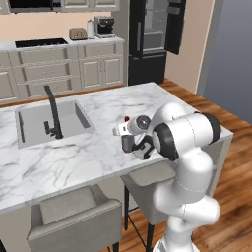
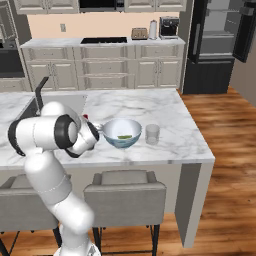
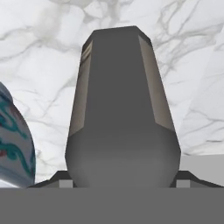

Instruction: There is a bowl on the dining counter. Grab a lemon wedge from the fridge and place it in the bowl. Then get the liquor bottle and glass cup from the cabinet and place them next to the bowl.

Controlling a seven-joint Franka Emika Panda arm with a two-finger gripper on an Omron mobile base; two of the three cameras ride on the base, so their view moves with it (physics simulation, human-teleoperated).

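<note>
Liquor bottle (image 3: 122, 109) clasped between wide-spread fingers (image 3: 61, 178) of gripper (image 3: 122, 181), upright just beside bowl (image 2: 121, 132) holding lemon wedge (image 2: 124, 136), glass cup (image 2: 152, 133) beyond bowl on dining counter (image 2: 175, 115), seemingly for set-down there.

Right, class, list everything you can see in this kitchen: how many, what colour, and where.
counter: one, white marble, centre
sink: one, steel, set in the counter
faucet: one, black, at the sink
bowl: one, white with teal pattern, on the counter
lemon wedge: one, yellow-green, in the bowl
cup: one, clear, on the counter beside the bowl
bottle: one, dark grey, red cap, in the gripper, on the bowl's other side
fridge: one, black, doors open, back right
drawer units: beige, back wall
toaster: one, tan, on the back counter
coffee machine: one, dark, by the toaster
stools: two, grey, at the counter's near side
gripper: one, dark, closed on the bottle
</note>
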